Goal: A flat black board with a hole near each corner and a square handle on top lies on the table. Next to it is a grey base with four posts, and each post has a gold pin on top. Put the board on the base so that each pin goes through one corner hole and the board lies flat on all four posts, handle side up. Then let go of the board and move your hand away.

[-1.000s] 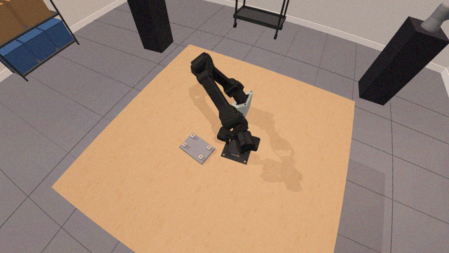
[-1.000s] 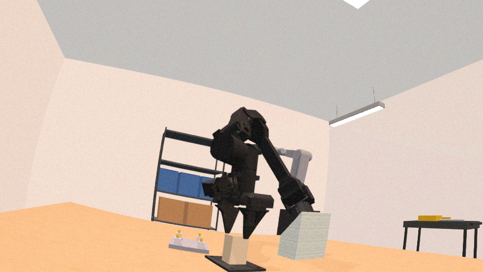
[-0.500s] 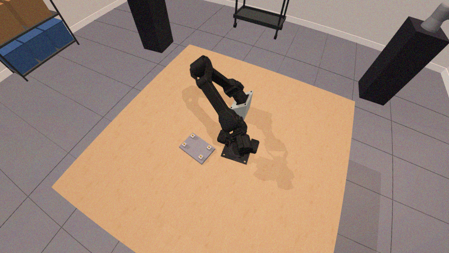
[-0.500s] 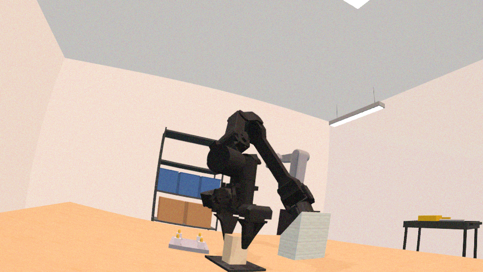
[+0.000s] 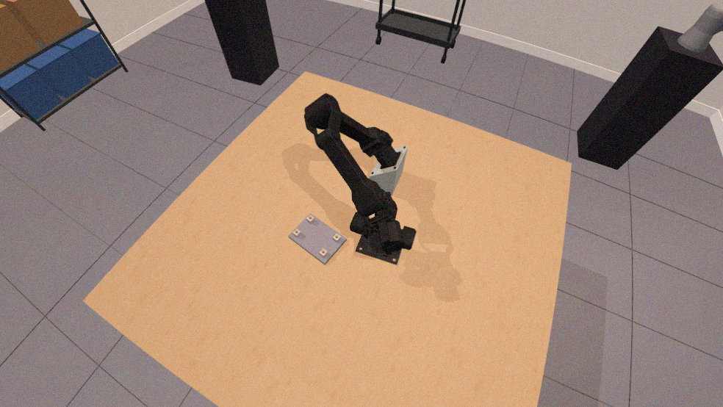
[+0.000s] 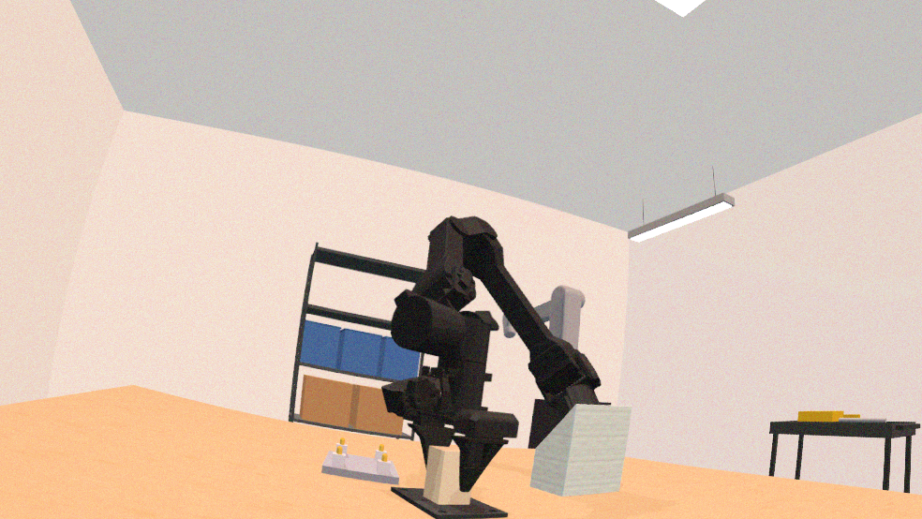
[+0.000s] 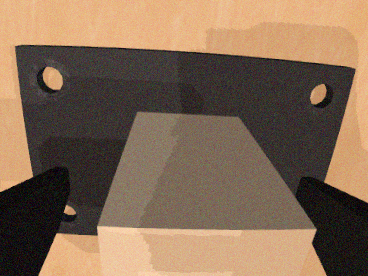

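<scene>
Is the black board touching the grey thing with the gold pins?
Apart. The top view shows it: a strip of wooden table lies between the black board and the grey base.

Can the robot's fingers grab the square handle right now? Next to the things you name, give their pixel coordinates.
Probably yes. The open fingers [image 6: 445, 464] are down on either side of the handle [image 6: 446, 477] [image 7: 185, 172], and nothing seems to sit between them except the handle, so they would likely just need to close.
</scene>
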Robot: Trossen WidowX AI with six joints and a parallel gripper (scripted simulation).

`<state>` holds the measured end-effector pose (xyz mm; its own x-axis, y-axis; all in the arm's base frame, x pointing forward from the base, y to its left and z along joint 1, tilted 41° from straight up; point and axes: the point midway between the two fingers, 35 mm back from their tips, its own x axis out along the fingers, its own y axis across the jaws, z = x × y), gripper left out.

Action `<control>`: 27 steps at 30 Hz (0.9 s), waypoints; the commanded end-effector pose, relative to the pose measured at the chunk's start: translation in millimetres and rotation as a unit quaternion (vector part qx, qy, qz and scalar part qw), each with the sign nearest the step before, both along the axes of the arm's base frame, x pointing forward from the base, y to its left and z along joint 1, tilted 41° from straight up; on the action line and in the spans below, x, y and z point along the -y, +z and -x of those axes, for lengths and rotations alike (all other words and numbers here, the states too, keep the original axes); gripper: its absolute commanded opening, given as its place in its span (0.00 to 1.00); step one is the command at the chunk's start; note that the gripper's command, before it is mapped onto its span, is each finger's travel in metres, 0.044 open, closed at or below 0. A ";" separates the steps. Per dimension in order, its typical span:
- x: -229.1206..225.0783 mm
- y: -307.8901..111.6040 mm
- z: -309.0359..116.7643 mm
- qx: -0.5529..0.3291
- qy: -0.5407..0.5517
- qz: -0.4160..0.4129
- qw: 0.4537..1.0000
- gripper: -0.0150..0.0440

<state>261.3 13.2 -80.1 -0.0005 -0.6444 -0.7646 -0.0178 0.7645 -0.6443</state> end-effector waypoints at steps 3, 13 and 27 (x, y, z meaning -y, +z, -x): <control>2.1 -1.8 1.6 -0.004 0.003 0.004 1.000 0.78; 2.1 -1.8 1.6 -0.004 0.003 0.004 1.000 0.53; -14.1 14.4 -1.0 -0.004 0.003 0.002 1.000 0.25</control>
<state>259.3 21.0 -71.6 -0.0078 -0.6566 -0.7542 -0.0390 0.7539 -0.6558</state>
